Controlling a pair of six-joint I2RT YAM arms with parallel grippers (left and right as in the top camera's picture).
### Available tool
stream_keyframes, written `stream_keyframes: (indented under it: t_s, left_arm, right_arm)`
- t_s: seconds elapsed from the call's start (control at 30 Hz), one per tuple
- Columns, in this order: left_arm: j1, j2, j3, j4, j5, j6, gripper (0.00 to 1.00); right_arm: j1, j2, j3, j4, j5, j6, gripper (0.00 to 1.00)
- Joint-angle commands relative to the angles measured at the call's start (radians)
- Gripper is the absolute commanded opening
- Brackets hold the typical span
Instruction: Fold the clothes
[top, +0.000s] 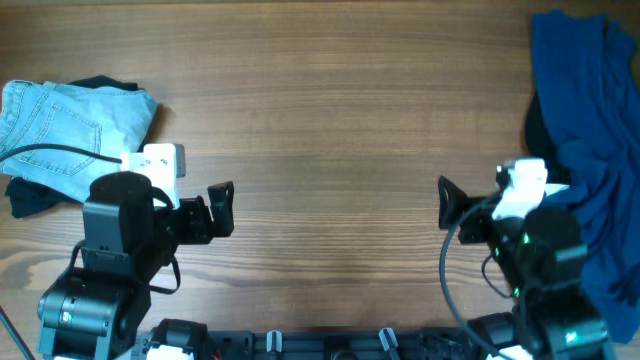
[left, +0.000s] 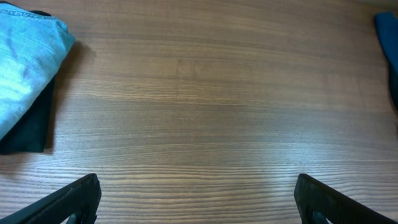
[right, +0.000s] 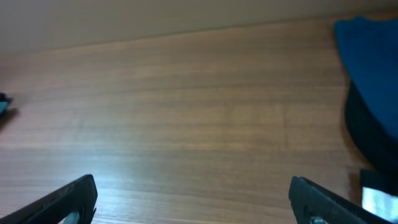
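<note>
Folded pale denim shorts (top: 70, 125) lie at the table's left edge on top of a black garment (top: 30, 197); both also show in the left wrist view, shorts (left: 28, 62) over black cloth (left: 31, 127). A deep-blue garment (top: 590, 130) lies crumpled along the right edge, also in the right wrist view (right: 370, 56), with dark cloth (right: 370, 134) beneath it. My left gripper (top: 222, 208) is open and empty over bare wood, right of the shorts. My right gripper (top: 447, 203) is open and empty, left of the blue garment.
The wooden table (top: 330, 120) stretches between the two piles. The arm bases stand along the front edge. A black cable (top: 60, 152) hangs above the shorts.
</note>
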Motion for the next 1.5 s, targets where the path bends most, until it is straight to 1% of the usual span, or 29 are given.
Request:
stream_keyframes:
  t_s: [0.0, 0.03, 0.13, 0.17, 0.23, 0.33, 0.47, 0.5, 0.53, 0.63, 0.73, 1.47]
  left_arm:
    - [-0.003, -0.003, -0.005, 0.0, -0.013, 0.012, 1.0]
    - [-0.003, -0.003, -0.005, 0.0, -0.013, 0.012, 1.0]
    - [-0.003, -0.003, -0.005, 0.0, -0.013, 0.012, 1.0]
    - [-0.003, -0.003, -0.005, 0.0, -0.013, 0.012, 1.0]
    - [-0.003, -0.003, -0.005, 0.0, -0.013, 0.012, 1.0]
    - [-0.003, -0.003, -0.005, 0.0, -0.013, 0.012, 1.0]
    - [-0.003, -0.003, -0.005, 0.0, -0.013, 0.012, 1.0]
    - [-0.003, -0.003, -0.005, 0.0, -0.013, 0.012, 1.0]
    - [-0.003, -0.003, -0.005, 0.0, -0.013, 0.012, 1.0]
    - [-0.003, -0.003, -0.005, 0.0, -0.013, 0.012, 1.0]
    - [-0.003, -0.003, -0.005, 0.0, -0.013, 0.012, 1.0]
    - [-0.003, -0.003, -0.005, 0.0, -0.013, 0.012, 1.0]
  right_arm:
    - [-0.031, -0.162, -0.189, 0.108, -0.035, -0.039, 1.0]
    - [-0.033, -0.224, -0.25, 0.166, -0.035, -0.039, 1.0]
    - [-0.034, -0.354, -0.356, 0.264, -0.04, -0.061, 1.0]
    - [-0.05, -0.43, -0.404, 0.307, -0.06, -0.109, 1.0]
    - [-0.069, -0.483, -0.43, 0.317, -0.064, -0.14, 1.0]
    - [-0.112, -0.498, -0.456, 0.345, -0.08, -0.179, 1.0]
    - [-0.149, -0.498, -0.541, 0.561, -0.119, -0.32, 1.0]
    - [-0.151, -0.498, -0.563, 0.591, -0.122, -0.326, 1.0]
    - [-0.151, -0.498, -0.615, 0.658, -0.127, -0.323, 1.0]
    - [-0.151, -0.498, -0.632, 0.613, -0.157, -0.323, 1.0]
    - [-0.151, -0.498, -0.632, 0.613, -0.158, -0.291, 1.0]
    - [-0.151, -0.497, -0.632, 0.614, -0.158, -0.29, 1.0]
